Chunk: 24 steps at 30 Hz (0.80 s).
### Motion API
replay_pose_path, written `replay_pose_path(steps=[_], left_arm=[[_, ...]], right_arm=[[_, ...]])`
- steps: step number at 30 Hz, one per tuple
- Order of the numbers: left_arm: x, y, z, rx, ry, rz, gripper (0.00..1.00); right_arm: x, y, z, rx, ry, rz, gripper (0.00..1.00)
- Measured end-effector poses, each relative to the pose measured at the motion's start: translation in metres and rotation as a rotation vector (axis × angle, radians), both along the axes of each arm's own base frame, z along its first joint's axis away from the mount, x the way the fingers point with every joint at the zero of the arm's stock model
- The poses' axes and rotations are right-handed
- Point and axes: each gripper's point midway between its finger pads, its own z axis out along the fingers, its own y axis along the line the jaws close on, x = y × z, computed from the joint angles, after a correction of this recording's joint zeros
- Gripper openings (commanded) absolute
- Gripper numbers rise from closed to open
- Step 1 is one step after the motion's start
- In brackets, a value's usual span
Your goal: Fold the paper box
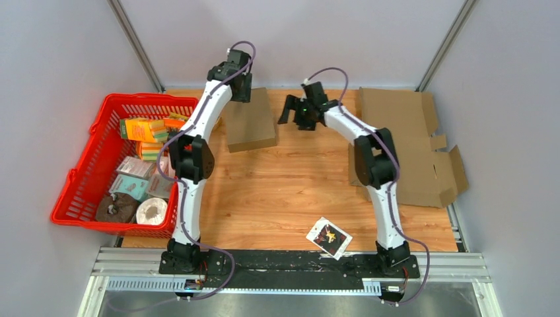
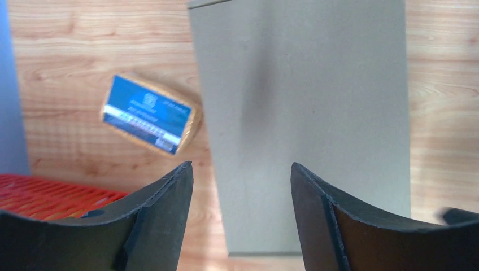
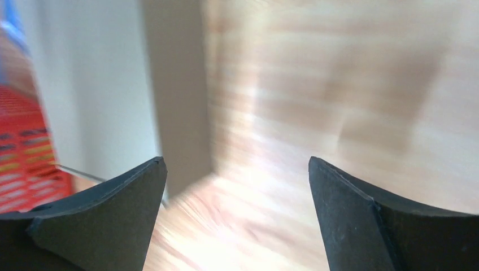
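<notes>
Jaws on both arms stand apart and hold nothing. The left jaws hover over the far left part of the paper box [image 1: 249,122], whose plain top fills the gap between them in the left wrist view, with no contact that can be seen. The right jaws hang spread wide just beside the box's right side, clear of it. The right wrist view is smeared, so little more can be read there than a pale box wall [image 3: 113,84] and bare wood. The box sits on the table [image 1: 290,191] at its far middle, a closed brown block with a flat top and square edges. On that showing the folding looks largely done, perhaps finished. Whether the last flaps are tucked home cannot be told, since no seam or tab shows from any view. What may remain is a final press or check and drawing the arms away. Flat cardboard sheets [image 1: 403,145] lie unfolded at the right, well apart from the box. A red basket [image 1: 86,178] of goods stands at the left, a blue-labelled packet [image 2: 149,121] rests near the box, and a card [image 1: 329,238] lies at the near edge.
</notes>
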Motion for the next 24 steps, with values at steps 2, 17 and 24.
replay_pose_path(steps=[2, 17, 24], left_arm=[[-0.011, 0.003, 0.027, -0.007, -0.024, -0.003, 0.69], [-0.263, -0.145, 0.154, -0.494, -0.162, -0.548, 0.63], [-0.353, -0.152, 0.040, -0.449, 0.071, -0.686, 0.63]], right_arm=[[-0.022, -0.052, 0.015, -0.126, 0.024, -0.051, 1.00], [-0.192, -0.262, 0.023, -0.467, 0.186, -0.329, 0.82], [-0.192, -0.252, -0.011, -0.432, 0.239, -0.276, 0.33]])
